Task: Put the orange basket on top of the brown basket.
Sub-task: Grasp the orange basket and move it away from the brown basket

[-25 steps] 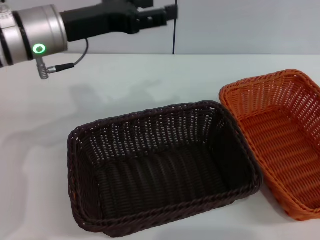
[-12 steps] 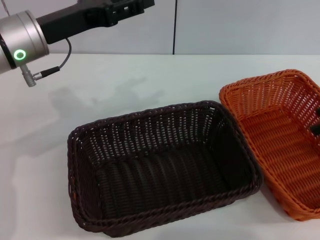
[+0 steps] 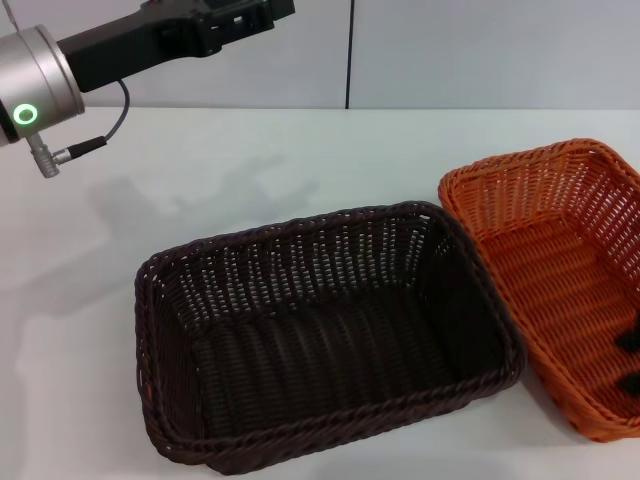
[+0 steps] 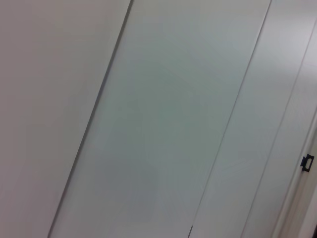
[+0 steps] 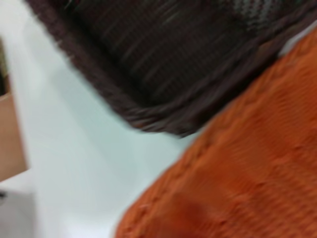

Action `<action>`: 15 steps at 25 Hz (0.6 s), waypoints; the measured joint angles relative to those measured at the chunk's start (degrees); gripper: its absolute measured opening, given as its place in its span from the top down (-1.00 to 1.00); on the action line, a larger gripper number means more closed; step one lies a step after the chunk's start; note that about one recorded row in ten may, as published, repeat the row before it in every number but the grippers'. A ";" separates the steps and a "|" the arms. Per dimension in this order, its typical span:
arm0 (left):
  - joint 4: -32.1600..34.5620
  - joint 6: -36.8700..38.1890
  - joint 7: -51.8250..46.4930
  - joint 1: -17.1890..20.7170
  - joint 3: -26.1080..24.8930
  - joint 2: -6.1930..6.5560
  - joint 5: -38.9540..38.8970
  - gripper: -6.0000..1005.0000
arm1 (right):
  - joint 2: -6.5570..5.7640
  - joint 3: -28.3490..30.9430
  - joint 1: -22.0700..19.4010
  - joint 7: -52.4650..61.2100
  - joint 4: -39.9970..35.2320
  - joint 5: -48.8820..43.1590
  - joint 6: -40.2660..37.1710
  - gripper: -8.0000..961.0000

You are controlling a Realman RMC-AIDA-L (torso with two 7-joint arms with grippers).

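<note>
The orange basket (image 3: 560, 280) sits on the white table at the right, its left rim touching the brown basket (image 3: 320, 330), which stands in the middle. Both are upright and empty. Two dark tips of my right gripper (image 3: 630, 362) show at the right edge, apart from each other, over the orange basket's near right part. My left gripper (image 3: 250, 15) is raised high at the far left, away from both baskets, and cut off by the top edge. The right wrist view shows the brown basket's corner (image 5: 188, 64) next to the orange basket's rim (image 5: 237, 183).
The white table (image 3: 300, 160) stretches behind and left of the baskets, up to a pale wall with a dark vertical seam (image 3: 350, 55). The left wrist view shows only wall panels (image 4: 158, 119). A tan surface (image 5: 10, 139) shows beyond the table's edge.
My left arm has lifted and drawn back to the left. My right gripper's tips have come in at the right edge and moved down over the orange basket's near part.
</note>
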 joint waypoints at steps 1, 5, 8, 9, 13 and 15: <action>0.00 0.00 0.00 0.00 0.00 0.00 0.00 -0.71 | 0.96 -0.26 -0.22 0.00 -1.14 -0.97 -1.10 -0.15; 0.11 0.28 -0.14 0.05 -0.20 0.00 -0.03 -0.71 | 4.51 -0.93 -0.88 -0.59 -5.32 -3.18 -5.61 -0.15; 0.35 0.62 -0.13 -0.16 -0.29 0.02 -0.03 -0.71 | 5.93 -2.67 -1.04 -0.92 -6.37 -2.83 -8.91 -0.15; 0.37 0.74 -0.13 -0.22 -0.34 0.04 -0.03 -0.71 | 6.28 -3.37 -1.04 -1.06 -6.46 -2.45 -10.08 -0.15; 0.49 1.58 -0.06 -0.46 -0.44 0.06 -0.03 -0.71 | 7.45 -6.96 -0.69 -1.63 -6.34 -0.48 -14.70 -0.15; 0.52 2.28 -0.01 -0.50 -0.46 0.07 -0.03 -0.71 | 7.88 -9.88 -0.60 -1.61 -6.28 1.06 -16.46 -0.15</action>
